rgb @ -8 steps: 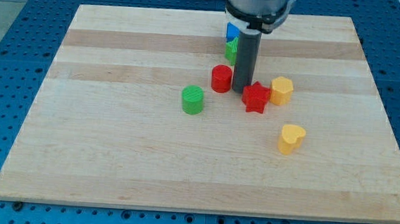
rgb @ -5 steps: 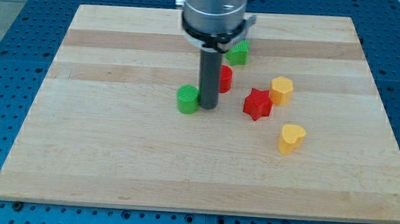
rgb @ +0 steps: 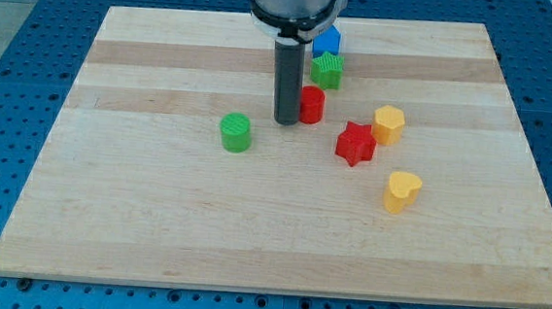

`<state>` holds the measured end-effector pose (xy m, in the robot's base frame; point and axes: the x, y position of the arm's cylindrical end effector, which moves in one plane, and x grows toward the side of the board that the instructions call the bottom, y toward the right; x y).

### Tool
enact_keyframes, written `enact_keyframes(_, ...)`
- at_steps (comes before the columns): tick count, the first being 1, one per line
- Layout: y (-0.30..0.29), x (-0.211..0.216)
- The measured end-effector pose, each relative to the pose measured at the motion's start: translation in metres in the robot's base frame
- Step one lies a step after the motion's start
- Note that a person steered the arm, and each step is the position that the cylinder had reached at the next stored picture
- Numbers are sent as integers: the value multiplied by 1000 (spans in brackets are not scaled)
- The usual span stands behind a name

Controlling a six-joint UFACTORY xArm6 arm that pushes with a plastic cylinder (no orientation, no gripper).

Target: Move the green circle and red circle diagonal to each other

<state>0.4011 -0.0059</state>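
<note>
The green circle [rgb: 236, 132] sits on the wooden board [rgb: 155, 214] left of centre. The red circle [rgb: 312, 105] sits up and to its right, partly hidden by the rod. My tip [rgb: 285, 122] rests on the board right against the red circle's left side, and about a block's width to the right of the green circle, slightly above it.
A blue block [rgb: 327, 41] and a green block [rgb: 327, 70] sit just above the red circle. A red star [rgb: 355, 143], a yellow hexagon [rgb: 388, 124] and a yellow heart [rgb: 402, 191] lie to the right.
My tip swept left past the red circle, pushed the green circle further left and very slightly up, then drew back up and right beside the red circle.
</note>
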Motion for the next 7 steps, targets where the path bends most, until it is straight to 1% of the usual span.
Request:
enact_keyframes(2,22,-4)
enact_keyframes(3,23,-4)
enact_keyframes(5,24,10)
enact_keyframes(7,39,10)
